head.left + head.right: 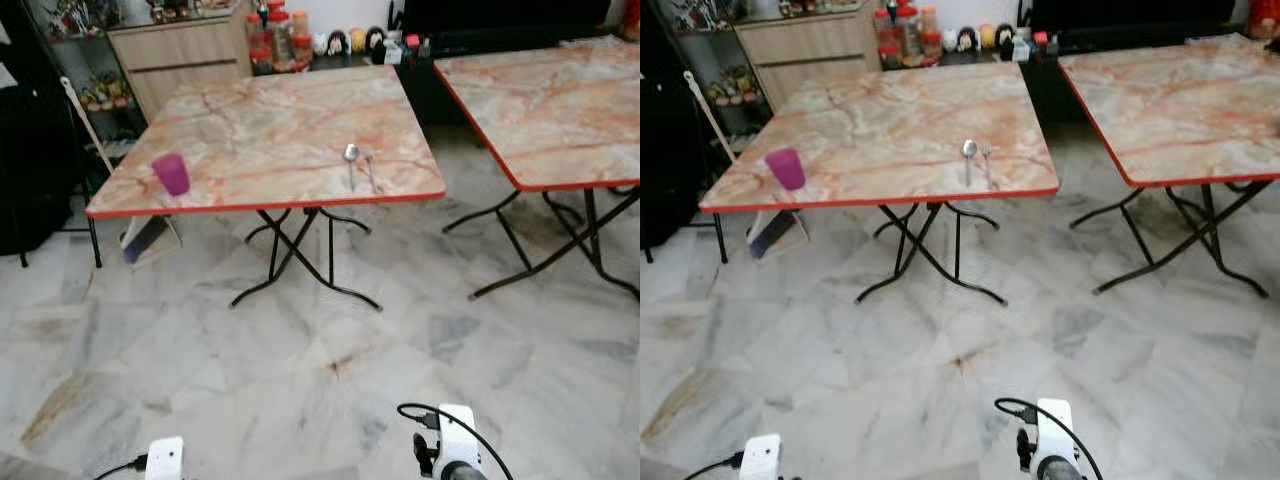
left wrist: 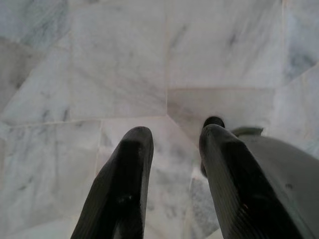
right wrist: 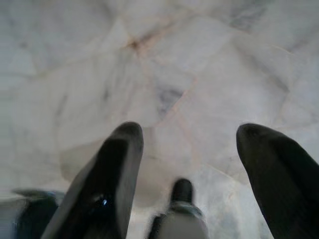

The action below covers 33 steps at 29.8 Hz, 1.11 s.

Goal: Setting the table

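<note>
Spoon [image 1: 351, 157] and fork [image 1: 369, 171] lie paired centre-frame by the table [image 1: 262, 206] edge, diner-ready | purple cup [image 1: 171, 173] left | left gripper [image 2: 172, 174] and right gripper [image 3: 192, 169] hang low, fingers apart, empty.

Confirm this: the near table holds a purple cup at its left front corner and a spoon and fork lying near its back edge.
Wrong on one point: the spoon and fork lie near the front edge of the table, as the left eye view shows. The purple cup is placed as stated.
</note>
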{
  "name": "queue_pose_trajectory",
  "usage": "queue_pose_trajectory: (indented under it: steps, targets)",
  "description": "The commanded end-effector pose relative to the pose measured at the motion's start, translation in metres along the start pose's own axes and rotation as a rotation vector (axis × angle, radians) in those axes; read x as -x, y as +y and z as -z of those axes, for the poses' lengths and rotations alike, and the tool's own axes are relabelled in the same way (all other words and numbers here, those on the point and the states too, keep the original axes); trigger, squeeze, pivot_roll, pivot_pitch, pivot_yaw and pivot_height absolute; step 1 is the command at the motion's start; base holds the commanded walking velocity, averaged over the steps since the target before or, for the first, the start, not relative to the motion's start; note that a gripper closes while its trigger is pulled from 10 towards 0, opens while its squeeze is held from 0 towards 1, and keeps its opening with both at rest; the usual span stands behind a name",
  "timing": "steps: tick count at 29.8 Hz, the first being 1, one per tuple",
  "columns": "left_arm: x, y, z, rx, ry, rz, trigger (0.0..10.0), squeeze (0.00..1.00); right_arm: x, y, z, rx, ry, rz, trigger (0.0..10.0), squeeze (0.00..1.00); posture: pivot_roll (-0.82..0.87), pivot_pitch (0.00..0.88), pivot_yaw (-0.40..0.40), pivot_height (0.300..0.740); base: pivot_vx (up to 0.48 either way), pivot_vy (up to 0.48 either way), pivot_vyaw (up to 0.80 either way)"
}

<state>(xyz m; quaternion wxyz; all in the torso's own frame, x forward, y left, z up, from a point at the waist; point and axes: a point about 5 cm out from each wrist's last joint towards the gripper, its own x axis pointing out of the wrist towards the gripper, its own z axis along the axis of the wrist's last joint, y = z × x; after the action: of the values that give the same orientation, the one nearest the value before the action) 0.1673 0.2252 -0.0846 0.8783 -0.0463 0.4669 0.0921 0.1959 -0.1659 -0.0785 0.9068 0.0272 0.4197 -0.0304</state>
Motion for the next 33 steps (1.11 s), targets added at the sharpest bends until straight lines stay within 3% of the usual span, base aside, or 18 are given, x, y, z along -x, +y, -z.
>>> queue_pose_trajectory:
  steps: [1, 15, 20, 28, 33]
  targets:
    - [-0.0006, -0.0012, -0.0048, 0.003, -0.023, 0.001, 10.0, 0.0, 0.0, -0.0016, -0.0005, -0.011, -0.003, 0.002, 10.0, 0.0, 0.06, 0.0, 0.076, 0.723, 0.0, 0.0, 0.0]
    - [-0.0015, -0.0054, -0.0085, 0.009, -0.042, -0.009, 10.0, 0.0, 0.0005, -0.0076, -0.0011, 0.012, -0.01, 0.008, 10.0, 0.0, 0.05, 0.0, 0.063, 0.723, 0.403, 0.0, 0.0]
    - [-0.0017, -0.007, -0.0107, 0.023, -0.059, -0.006, 10.0, 0.0, 0.0003, -0.0059, -0.0017, 0.003, -0.014, 0.005, 10.0, 0.0, 0.05, 0.005, 0.062, 0.723, 0.467, 0.0, 0.58]
    - [-0.0012, -0.0063, -0.0073, 0.022, -0.052, -0.012, 10.0, 0.0, 0.0006, -0.0075, -0.0012, 0.022, -0.016, 0.01, 10.0, 0.0, 0.04, 0.0, 0.063, 0.723, 0.48, 0.0, 0.0]
    - [-0.0011, -0.0074, -0.0061, 0.031, -0.051, -0.016, 10.0, 0.0, 0.0007, -0.0095, -0.0024, 0.038, -0.024, 0.017, 10.0, 0.0, 0.05, 0.0, 0.057, 0.723, 0.48, 0.0, 0.69]
